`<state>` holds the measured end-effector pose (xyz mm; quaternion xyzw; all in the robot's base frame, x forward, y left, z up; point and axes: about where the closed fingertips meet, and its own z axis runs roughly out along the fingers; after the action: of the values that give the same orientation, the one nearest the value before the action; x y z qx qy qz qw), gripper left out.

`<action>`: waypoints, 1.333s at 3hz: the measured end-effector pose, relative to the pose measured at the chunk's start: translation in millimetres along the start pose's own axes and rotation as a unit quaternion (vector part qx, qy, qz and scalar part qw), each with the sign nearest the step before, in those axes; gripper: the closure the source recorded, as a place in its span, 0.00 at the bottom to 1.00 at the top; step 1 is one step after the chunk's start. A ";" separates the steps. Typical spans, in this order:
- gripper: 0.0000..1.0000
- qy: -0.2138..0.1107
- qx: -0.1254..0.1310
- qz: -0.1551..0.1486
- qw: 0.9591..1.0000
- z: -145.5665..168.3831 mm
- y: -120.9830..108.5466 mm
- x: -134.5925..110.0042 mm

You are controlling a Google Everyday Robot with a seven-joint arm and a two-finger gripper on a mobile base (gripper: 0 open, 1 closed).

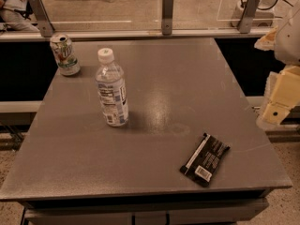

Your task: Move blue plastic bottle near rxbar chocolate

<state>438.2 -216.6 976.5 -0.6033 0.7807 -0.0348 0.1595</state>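
The blue plastic bottle (pixel 111 89) stands upright on the left-middle of the grey table (pixel 178 78); it is clear, with a white cap and a pale label. The rxbar chocolate (pixel 205 159) lies flat near the table's front right corner, black with a white stripe and a barcode patch. My gripper (pixel 277 108) hangs at the right edge of the view, beyond the table's right side. It is far from the bottle, to the upper right of the bar, and holds nothing that I can see.
A green-and-white soda can (pixel 64 55) stands at the table's back left corner. A railing with metal posts (pixel 167 12) runs behind the table. The table's front edge is close to the bar.
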 end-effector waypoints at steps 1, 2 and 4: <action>0.00 0.000 0.000 0.000 1.000 0.0 0.0 -0.1; 0.00 -0.003 -0.015 -0.018 1.000 18.0 -5.1 -17.6; 0.00 -0.110 -0.061 -0.131 0.983 78.9 -33.8 -156.8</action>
<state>527.3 -65.4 942.5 -0.7090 0.6732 0.0593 0.2014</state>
